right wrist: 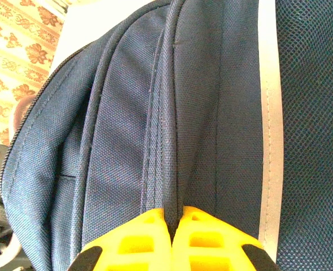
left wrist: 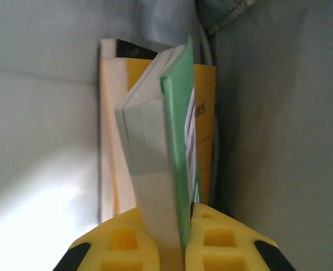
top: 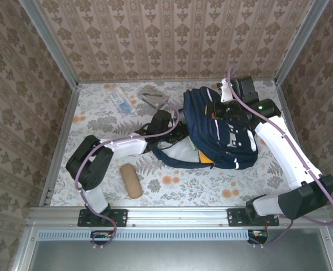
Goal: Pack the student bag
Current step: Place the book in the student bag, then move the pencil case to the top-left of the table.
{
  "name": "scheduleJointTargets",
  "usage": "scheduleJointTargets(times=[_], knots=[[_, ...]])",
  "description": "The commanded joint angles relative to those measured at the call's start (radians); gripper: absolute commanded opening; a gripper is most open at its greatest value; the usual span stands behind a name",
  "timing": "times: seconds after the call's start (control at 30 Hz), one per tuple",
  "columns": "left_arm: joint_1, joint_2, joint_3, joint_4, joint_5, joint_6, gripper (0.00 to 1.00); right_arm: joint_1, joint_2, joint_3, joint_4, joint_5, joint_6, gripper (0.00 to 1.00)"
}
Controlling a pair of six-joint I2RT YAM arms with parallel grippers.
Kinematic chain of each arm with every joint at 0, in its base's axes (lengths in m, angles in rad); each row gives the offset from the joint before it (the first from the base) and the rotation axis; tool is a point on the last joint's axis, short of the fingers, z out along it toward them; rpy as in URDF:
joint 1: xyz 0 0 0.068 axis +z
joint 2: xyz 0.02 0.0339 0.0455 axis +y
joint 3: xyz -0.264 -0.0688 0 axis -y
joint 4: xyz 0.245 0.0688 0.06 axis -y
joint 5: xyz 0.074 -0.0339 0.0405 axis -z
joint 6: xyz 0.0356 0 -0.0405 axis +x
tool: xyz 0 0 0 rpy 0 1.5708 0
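**Student bag (top: 228,132) lies on the right half of the flowered table (top: 172,189), mouth turned toward the left arm, with both grippers clamped.**

The left gripper (left wrist: 188,219) sits inside the bag's pale lining. Its yellow jaws pinch the edge of a green-covered book (left wrist: 175,141), which stands against a yellow book (left wrist: 205,101). The right gripper (right wrist: 174,217) nips a ridge of navy fabric beside a white stripe (right wrist: 266,113), jaws pressed almost together. A tan oblong case (top: 131,180) lies well apart, near the left arm's base.

Navy student bag (top: 229,138), green book (left wrist: 178,147), yellow fingers (left wrist: 124,245).
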Motion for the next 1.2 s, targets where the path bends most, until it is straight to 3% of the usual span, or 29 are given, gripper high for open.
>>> scheduleJointTargets(times=[0.0,0.17,0.2,0.33,0.47,0.83,1.17], knots=[[-0.029,0.042,0.101,0.098,0.011,-0.017,0.0,0.001,-0.032,0.01,0.191,-0.098,0.046,0.0],[-0.08,0.149,0.229,0.004,0.031,0.016,0.03,-0.002,-0.028,0.0,0.194,-0.102,0.047,0.0],[-0.086,0.167,0.244,-0.013,0.033,0.015,0.1,-0.003,-0.029,0.001,0.193,-0.101,0.046,0.0],[-0.093,0.198,0.264,-0.055,0.044,0.013,0.55,-0.023,-0.031,-0.005,0.186,-0.094,0.039,0.0],[-0.069,0.137,0.245,-0.137,0.019,0.065,0.75,-0.044,-0.034,-0.024,0.183,-0.089,0.034,0.0],[0.044,-0.1,0.157,-0.384,-0.031,0.244,0.88,-0.081,-0.038,-0.098,0.189,-0.078,0.02,0.0],[0.079,-0.095,0.153,-0.445,-0.062,0.299,0.85,-0.083,-0.033,-0.102,0.195,-0.085,0.029,0.0]])
